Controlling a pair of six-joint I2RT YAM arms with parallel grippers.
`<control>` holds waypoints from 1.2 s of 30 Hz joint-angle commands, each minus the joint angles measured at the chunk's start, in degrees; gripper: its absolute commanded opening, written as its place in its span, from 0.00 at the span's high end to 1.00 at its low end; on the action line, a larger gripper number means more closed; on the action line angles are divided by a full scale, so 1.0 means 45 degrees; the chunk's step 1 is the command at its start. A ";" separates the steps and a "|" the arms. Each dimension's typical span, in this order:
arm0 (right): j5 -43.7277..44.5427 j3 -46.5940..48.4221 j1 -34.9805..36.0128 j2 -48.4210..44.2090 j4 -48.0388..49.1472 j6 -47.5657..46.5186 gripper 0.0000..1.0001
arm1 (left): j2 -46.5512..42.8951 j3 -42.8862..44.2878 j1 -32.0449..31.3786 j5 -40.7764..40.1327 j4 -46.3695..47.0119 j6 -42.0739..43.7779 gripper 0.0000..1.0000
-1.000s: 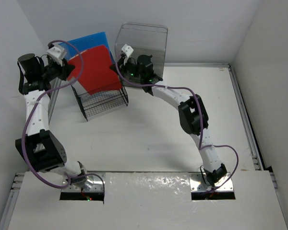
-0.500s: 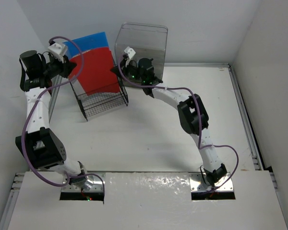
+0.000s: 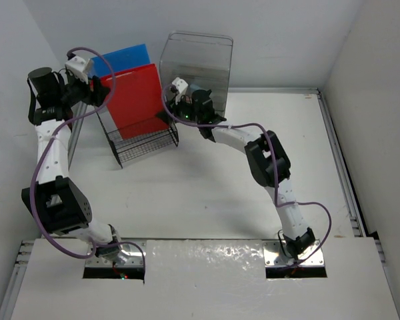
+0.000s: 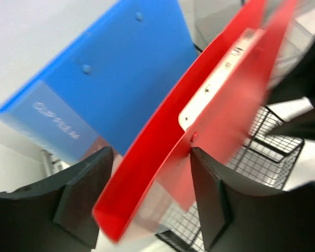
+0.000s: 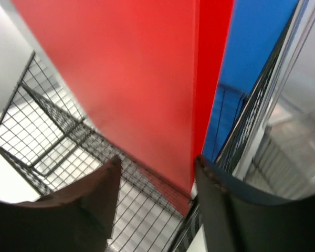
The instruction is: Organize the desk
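Your left hand [image 4: 149, 157] and right hand [image 5: 157, 163] both gape open around the red folder [image 3: 139, 100], standing in the black wire rack [image 3: 143, 143]

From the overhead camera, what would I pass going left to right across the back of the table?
Left gripper → red folder → clear plastic box → desk's right-hand grey rail. Blue folder, wire rack and right gripper overlap these, so I skip them.
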 commanded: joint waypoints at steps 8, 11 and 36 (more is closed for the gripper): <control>0.0384 -0.2041 0.0107 -0.2649 -0.0335 -0.1599 0.35 | 0.0401 0.1330 -0.0092 -0.2880 0.1560 -0.1306 0.37; 0.0169 -0.2589 0.0088 -0.3040 -0.0198 -0.1560 0.33 | 0.0519 0.1311 -0.0112 -0.2861 0.1404 -0.1189 0.35; 0.4184 -0.8210 -0.3444 -0.9365 -0.4281 0.1662 0.01 | 0.0969 0.5629 0.0630 -0.7272 -0.2031 -0.4292 0.00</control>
